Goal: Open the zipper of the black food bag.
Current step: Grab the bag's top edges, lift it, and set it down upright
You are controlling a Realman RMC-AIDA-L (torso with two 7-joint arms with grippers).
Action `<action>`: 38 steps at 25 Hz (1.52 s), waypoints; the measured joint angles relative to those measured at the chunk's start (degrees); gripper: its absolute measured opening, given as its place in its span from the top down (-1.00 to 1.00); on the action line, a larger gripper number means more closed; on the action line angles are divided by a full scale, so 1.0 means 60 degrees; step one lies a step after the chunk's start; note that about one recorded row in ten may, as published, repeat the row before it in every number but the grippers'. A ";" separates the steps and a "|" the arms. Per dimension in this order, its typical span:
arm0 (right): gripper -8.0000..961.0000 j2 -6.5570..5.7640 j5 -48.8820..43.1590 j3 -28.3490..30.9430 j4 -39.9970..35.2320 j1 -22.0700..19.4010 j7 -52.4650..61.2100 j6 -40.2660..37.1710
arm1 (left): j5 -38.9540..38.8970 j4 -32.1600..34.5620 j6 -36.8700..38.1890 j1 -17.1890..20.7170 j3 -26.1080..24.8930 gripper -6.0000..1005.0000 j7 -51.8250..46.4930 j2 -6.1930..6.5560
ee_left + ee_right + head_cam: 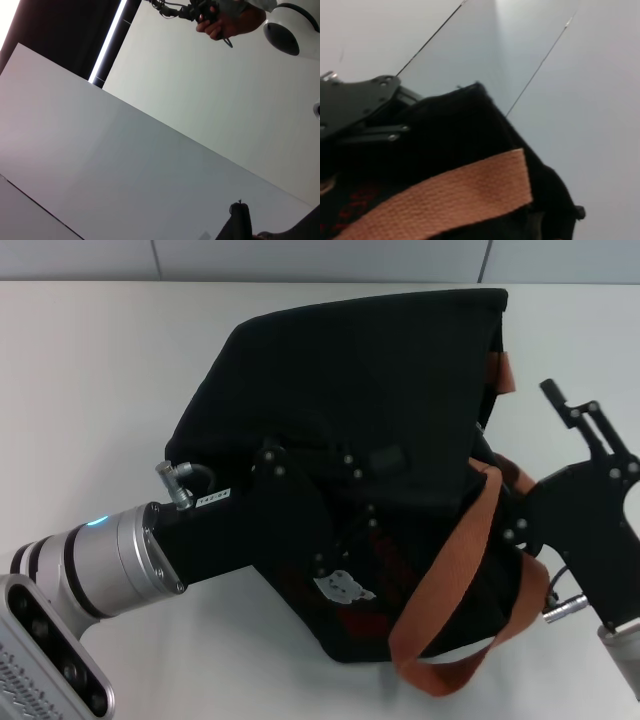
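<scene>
I see the black food bag slumped mid-table, soft and floppy, 2 rust straps trailing. My left gripper presses its side, the right gripper beside it, open; I cannot tell the left's grip. No zipper pull visible; I'd pinch that.

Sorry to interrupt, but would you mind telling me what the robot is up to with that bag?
The robot is working on the black food bag, which lies tipped on the white table. The left gripper is pressed to the bag's side, though whether it grips the bag cannot be told, while the right gripper hovers beside the bag near its rust-brown strap handles. The zipper itself is not visible from any view, so whether it has been opened cannot be told.
</scene>
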 joint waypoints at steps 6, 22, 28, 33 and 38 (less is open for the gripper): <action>-0.40 0.0000 -0.0002 0.0003 0.0082 0.0243 -0.0278 0.0438 | -0.0001 -0.0002 -0.0009 -0.0015 0.0001 0.78 0.0000 0.0000; 0.34 0.0000 -0.0023 -0.0102 0.0101 0.0377 -0.0734 0.0674 | 0.0137 -0.0002 0.0002 -0.0016 -0.0015 0.78 0.0000 -0.0001; 0.04 0.0000 -0.0063 -0.0109 0.0080 0.0546 -0.0752 0.0933 | 0.0139 0.0013 0.0002 -0.0046 -0.0010 0.78 0.0000 0.0001; 0.04 0.0000 -0.0151 -0.0031 0.0134 0.0478 -0.1204 0.0985 | 0.0148 0.0025 0.0005 -0.0098 -0.0003 0.78 -0.0001 0.0000; 0.05 0.0000 -0.0103 0.0029 0.0285 0.0592 -0.1762 0.1018 | 0.0147 0.0005 0.0012 -0.0159 0.0000 0.78 0.0000 0.0000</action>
